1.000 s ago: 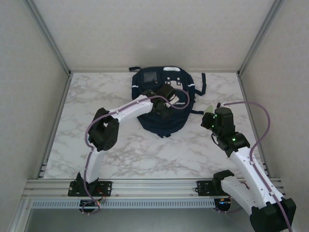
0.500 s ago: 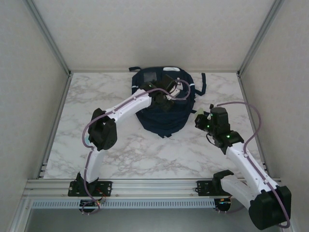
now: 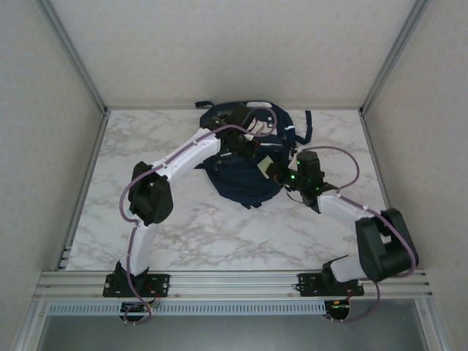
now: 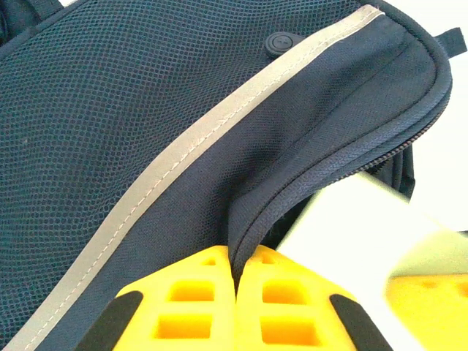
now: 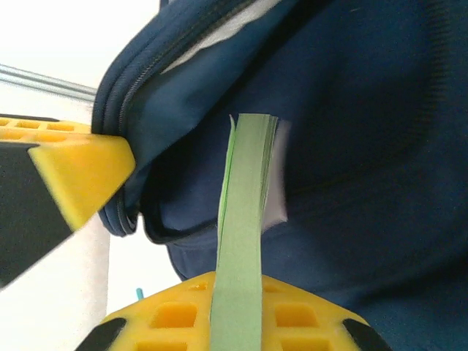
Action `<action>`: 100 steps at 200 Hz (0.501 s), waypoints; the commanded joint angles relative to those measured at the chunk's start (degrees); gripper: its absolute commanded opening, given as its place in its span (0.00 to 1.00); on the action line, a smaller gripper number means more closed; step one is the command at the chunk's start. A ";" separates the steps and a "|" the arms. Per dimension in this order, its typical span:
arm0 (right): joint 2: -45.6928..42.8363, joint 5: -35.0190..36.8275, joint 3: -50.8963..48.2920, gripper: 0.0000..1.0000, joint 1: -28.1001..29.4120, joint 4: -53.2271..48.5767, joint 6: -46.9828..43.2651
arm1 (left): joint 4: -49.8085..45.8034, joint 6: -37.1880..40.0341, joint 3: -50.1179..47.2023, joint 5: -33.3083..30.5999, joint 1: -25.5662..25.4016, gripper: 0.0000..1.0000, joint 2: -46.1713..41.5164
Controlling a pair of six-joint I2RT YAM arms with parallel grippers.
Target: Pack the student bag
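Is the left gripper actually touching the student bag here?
Touching. In the left wrist view the left gripper is shut on the student bag, its zippered edge pinched between the yellow fingers.

White arms [image 3: 191,155], black joints [image 3: 152,201], purple cables [image 3: 123,206], yellow fingers [image 4: 183,300].

In the left wrist view, the dark navy cloth backpack [image 4: 110,110] is open, rough mesh at upper left and a smooth, tight, matt weave at centre right. Its stitched pale grey reflective stripe [image 4: 183,157] has a faint sheen. The left gripper [image 4: 235,270] and right gripper [image 5: 238,285] are matt yellow moulded plastic. The thin pale green pad [image 5: 245,190] shows matt paper edges. The white marble-patterned tabletop [image 3: 146,146] looks smooth. The ribbed silver rail [image 3: 234,281] at the bottom is dull metal.
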 commanded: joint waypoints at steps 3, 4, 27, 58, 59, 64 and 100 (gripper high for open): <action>5.85 -0.04 4.14 0.08 0.96 12.23 5.21 | 2.52 -4.21 2.13 3.43 0.36 0.00 -4.93; 6.13 -0.02 4.21 0.08 1.00 12.45 5.43 | 2.58 -4.23 2.13 3.44 0.32 0.00 -4.94; 13.30 0.70 6.32 0.08 1.65 21.38 10.36 | 3.01 -5.10 1.70 4.89 0.28 0.00 -5.73; 21.24 0.72 10.01 0.09 3.82 31.34 16.94 | 3.54 -5.83 1.59 5.41 0.28 0.00 -6.36; 21.38 0.67 10.09 0.09 3.88 31.63 17.01 | 3.58 -5.83 1.59 5.40 0.28 0.00 -6.41; 22.08 0.55 10.66 0.09 4.24 32.46 17.30 | 3.53 -5.83 1.58 5.31 0.28 0.00 -6.45; 23.64 2.37 13.00 0.10 5.60 24.60 18.02 | 3.53 -5.88 1.68 4.96 0.36 0.00 -6.65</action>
